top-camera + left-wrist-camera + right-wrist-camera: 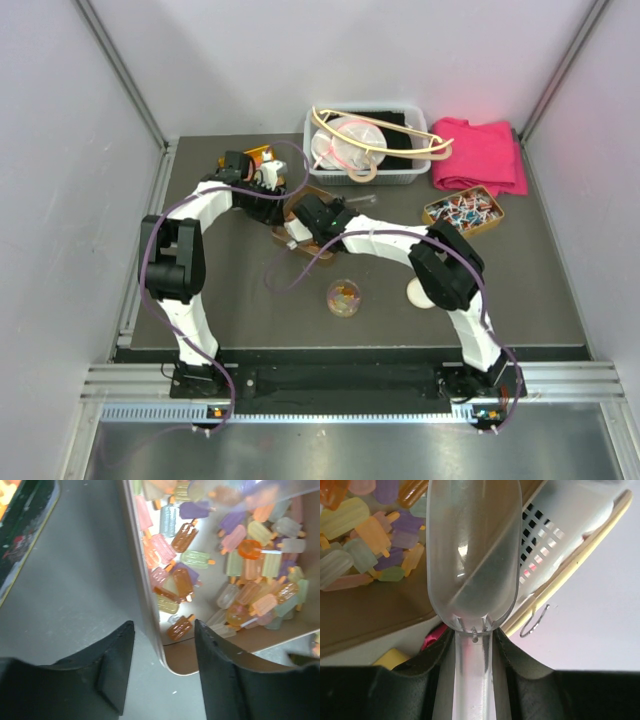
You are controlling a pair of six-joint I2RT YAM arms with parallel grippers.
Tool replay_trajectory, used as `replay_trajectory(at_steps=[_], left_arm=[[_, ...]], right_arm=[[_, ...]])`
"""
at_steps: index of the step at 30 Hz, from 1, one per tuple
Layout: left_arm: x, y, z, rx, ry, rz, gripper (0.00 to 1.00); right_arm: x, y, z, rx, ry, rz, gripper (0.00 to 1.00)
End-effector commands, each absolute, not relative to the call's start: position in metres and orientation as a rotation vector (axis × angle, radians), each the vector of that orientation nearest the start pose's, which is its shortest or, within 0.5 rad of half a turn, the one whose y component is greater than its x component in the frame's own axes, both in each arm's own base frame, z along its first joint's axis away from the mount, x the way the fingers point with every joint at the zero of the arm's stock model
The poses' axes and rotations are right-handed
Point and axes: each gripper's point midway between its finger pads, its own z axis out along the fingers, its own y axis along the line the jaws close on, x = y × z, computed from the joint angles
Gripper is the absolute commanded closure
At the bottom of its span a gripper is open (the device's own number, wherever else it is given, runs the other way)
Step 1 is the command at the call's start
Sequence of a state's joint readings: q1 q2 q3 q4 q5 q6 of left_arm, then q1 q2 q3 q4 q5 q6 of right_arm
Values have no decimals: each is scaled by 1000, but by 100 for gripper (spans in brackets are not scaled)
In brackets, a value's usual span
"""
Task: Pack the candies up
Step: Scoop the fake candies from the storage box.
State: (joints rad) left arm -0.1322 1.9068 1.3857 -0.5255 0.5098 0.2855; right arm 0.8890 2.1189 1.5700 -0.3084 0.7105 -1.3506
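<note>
The candies [240, 575] are popsicle-shaped translucent gummies in orange, pink, yellow, purple and pale green, piled in a brown tin [145, 595]. My left gripper [164, 625] is open; its jaws straddle the tin's near corner wall, one finger outside and one inside, neither touching it. My right gripper [472, 635] is shut on the handle of a clear plastic scoop [472, 545]. The scoop is empty and sits over the tin's edge beside the candies [365, 535]. In the top view both grippers meet at the tin [318, 196]. A small clear cup [343, 297] holds a few candies.
A white lid [420, 292] lies right of the cup. A tin of twist-wrapped sweets [463, 212] sits at the right and a pink cloth [480, 155] behind it. A clear basket with hangers [365, 145] stands just behind the tin. A box of orange things lies left of the tin.
</note>
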Motion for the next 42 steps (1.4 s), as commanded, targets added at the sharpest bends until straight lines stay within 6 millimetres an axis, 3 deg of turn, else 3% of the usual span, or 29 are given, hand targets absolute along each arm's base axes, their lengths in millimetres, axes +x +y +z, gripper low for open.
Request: replay_trajectory(at_steps=[1, 5, 11, 20, 32, 35, 42], left_arm=[[431, -145, 105, 720, 2308, -681, 43], [436, -150, 116, 717, 2282, -717, 42], [439, -155, 128, 714, 2252, -750, 41], [424, -175, 157, 794, 2126, -922, 43], [435, -175, 156, 741, 2132, -903, 43], [439, -172, 153, 729, 2144, -875, 43], [438, -167, 138, 724, 2186, -827, 43]], right_arm=[[424, 308, 183, -1737, 1441, -859, 100], [412, 310, 194, -1687, 1474, -732, 100], [398, 312, 190, -1681, 1474, -682, 100], [392, 317, 183, -1672, 1475, -666, 100], [366, 338, 191, -1697, 1442, -559, 100], [360, 342, 199, -1681, 1438, -531, 100], [342, 353, 245, -1602, 1414, -443, 100]])
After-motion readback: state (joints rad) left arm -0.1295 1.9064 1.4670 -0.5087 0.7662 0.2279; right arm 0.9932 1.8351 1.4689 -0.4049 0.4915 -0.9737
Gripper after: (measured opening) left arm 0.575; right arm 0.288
